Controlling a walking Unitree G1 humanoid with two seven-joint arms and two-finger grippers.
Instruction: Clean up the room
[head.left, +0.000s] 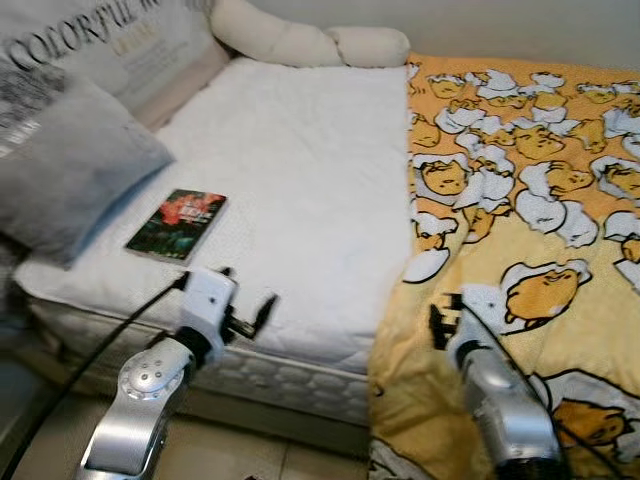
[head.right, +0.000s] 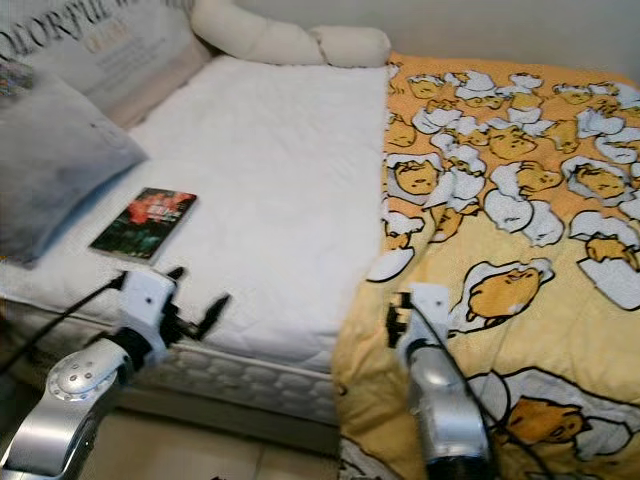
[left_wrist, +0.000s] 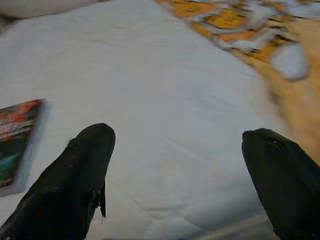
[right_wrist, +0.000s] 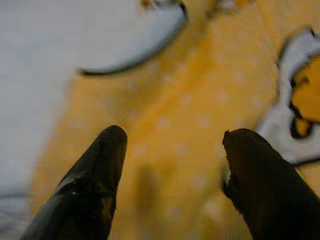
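Observation:
A bed with a white mattress (head.left: 300, 170) stands before me. A yellow blanket with a cartoon print (head.left: 530, 200) covers its right half and hangs over the front edge. A book with a dark red and green cover (head.left: 177, 224) lies on the mattress at the front left. My left gripper (head.left: 248, 313) is open above the mattress's front edge, just right of the book (left_wrist: 17, 140). My right gripper (head.left: 440, 322) is open right over the blanket's (right_wrist: 200, 115) front part; its fingertips (right_wrist: 107, 150) hold nothing.
A grey pillow (head.left: 70, 170) and a printed cushion (head.left: 110, 50) lie at the bed's left. A cream bolster (head.left: 300, 42) rests along the headboard end. The tiled floor (head.left: 250, 455) shows below the mattress edge.

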